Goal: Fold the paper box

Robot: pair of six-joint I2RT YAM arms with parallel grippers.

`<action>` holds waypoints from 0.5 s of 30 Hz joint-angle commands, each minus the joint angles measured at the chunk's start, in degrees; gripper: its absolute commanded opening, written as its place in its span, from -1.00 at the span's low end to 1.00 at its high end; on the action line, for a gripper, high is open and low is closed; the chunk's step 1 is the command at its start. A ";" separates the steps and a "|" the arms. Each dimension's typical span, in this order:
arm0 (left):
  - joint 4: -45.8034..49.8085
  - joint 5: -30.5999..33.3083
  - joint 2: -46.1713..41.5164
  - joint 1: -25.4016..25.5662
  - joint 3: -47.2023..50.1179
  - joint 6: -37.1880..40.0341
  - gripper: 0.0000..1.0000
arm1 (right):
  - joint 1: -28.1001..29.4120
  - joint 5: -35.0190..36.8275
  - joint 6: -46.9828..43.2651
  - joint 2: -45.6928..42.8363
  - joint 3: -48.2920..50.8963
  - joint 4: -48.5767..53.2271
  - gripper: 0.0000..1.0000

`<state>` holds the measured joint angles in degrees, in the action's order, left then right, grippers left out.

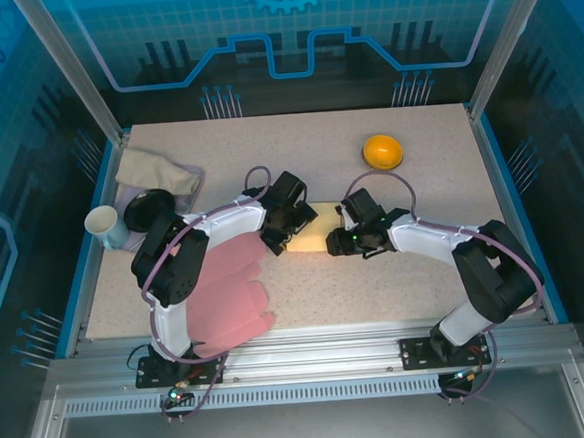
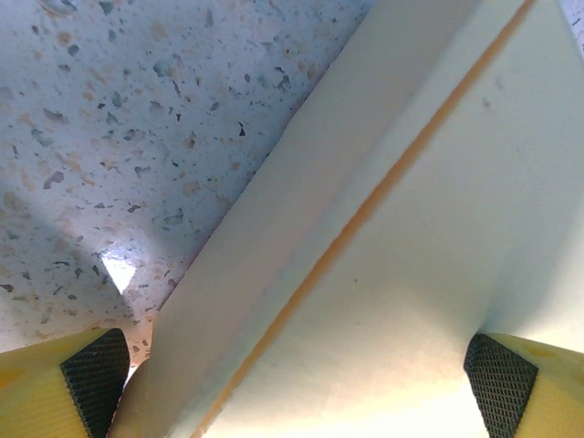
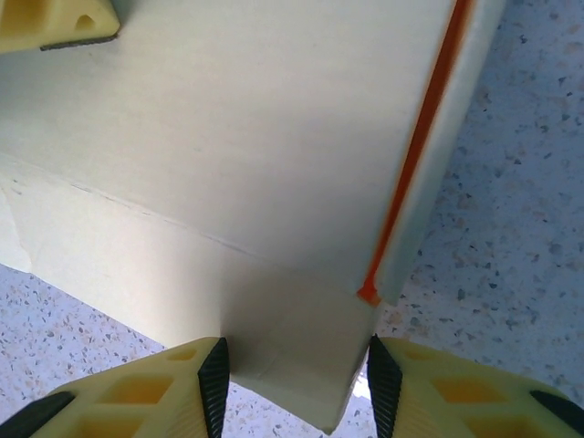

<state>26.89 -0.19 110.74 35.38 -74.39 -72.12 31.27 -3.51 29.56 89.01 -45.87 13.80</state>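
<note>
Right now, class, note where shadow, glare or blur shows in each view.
Top external: even light, sharp, faint shadows on the table. Left wrist: dark shadow crosses the table around one bright glint; paper box soft. Right wrist: paper box's lower face shaded.

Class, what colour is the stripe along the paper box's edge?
Orange stripe, clearest in right wrist view.

Legible text, labels, brands, numbers or signs: none on any surface, paper box [image 3: 228, 137] included.
</note>
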 commanded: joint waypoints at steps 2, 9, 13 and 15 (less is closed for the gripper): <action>5.58 2.76 0.53 -0.44 1.22 0.16 0.97 | 1.07 -0.28 -2.05 0.90 2.27 -3.54 -0.08; 5.80 3.12 0.45 -0.54 1.48 0.30 0.97 | 1.20 -2.82 -2.25 -0.14 1.80 -3.71 -0.10; 5.72 3.05 0.62 -0.57 1.60 0.30 0.97 | 1.19 -2.38 -5.44 -0.24 1.60 -4.34 -0.14; 5.71 3.16 0.78 -0.55 1.53 0.37 0.97 | 1.17 -2.17 -7.09 -0.09 1.87 -5.09 -0.15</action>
<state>27.07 0.45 110.74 35.35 -74.41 -72.01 31.27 -4.51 25.87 89.01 -44.18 10.85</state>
